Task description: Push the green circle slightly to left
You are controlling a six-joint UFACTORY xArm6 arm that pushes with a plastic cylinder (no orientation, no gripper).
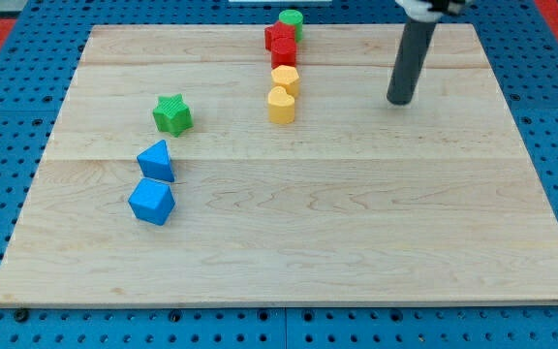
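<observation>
Tip stood clear of the green circle — no jaws on this rig.

The green circle (292, 18) sat at the counter's (289, 262) top edge, touching the red block (280, 39); my tip (399, 100) was well off to its lower right, holding nothing. It looked light, rigid and slippery — best nudged on its right side.

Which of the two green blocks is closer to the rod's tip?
The green circle at the view's top, behind the red blocks, left of my tip. The green star sits farther left.
</observation>
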